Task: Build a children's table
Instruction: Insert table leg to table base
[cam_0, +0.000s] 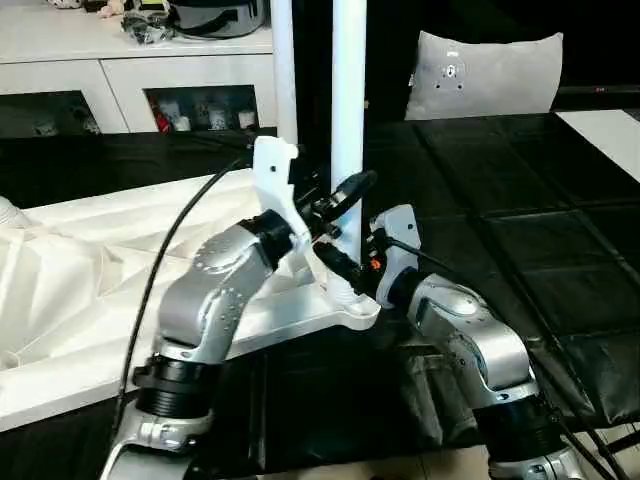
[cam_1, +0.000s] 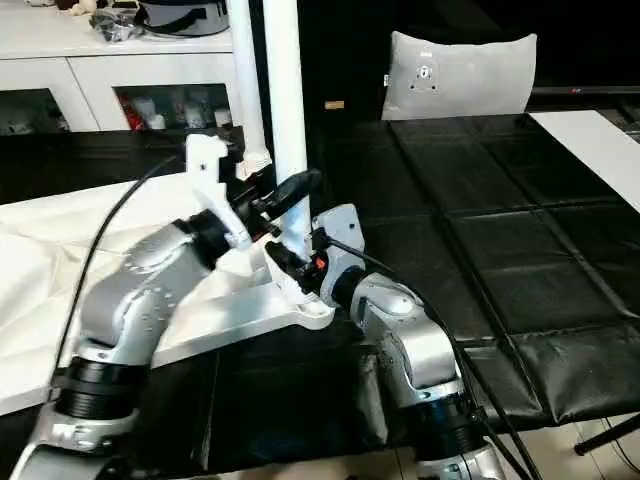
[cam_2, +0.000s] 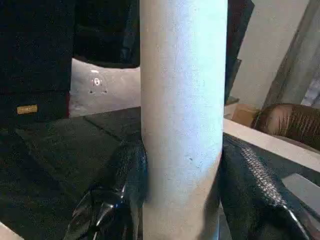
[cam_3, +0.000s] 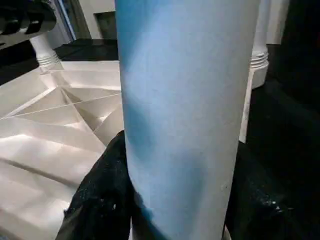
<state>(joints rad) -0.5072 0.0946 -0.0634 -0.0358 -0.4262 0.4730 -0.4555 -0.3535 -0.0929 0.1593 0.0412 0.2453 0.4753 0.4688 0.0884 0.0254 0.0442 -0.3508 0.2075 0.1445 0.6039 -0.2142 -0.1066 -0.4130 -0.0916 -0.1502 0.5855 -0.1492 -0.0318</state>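
- Your tabletop (cam_0: 90, 270) lies upside down on the black-covered table, ribbed underside up, filling the head view from 9 o'clock toward the centre.
- One leg (cam_0: 348, 100) stands upright in the corner socket (cam_0: 350, 300) nearest you, just right of centre in the head view, and runs out past 12 o'clock.
- Your left gripper (cam_0: 338, 203) comes in from 8 o'clock and is clamped on that leg above the socket. In the left wrist view its fingers (cam_2: 127, 175) press against both sides of the tube.
- Your right gripper (cam_0: 335, 262) comes in from 4 o'clock and grips the same leg lower down, just above the socket. In the right wrist view its fingers (cam_3: 107, 190) bracket the tube on both sides.
- The two grippers sit close, one above the other; you cannot tell whether they touch.
- A second leg (cam_0: 284, 70) stands upright behind the first, at about 11 o'clock from it, seated in a farther socket.
- In the right wrist view you see two more upright legs (cam_3: 42, 50) seated at other corners.
- A grey cushion (cam_0: 487, 75) leans upright at 1 o'clock, well apart from the tabletop.
- A white cabinet (cam_0: 120, 80) with clutter on top stands at 11 o'clock.
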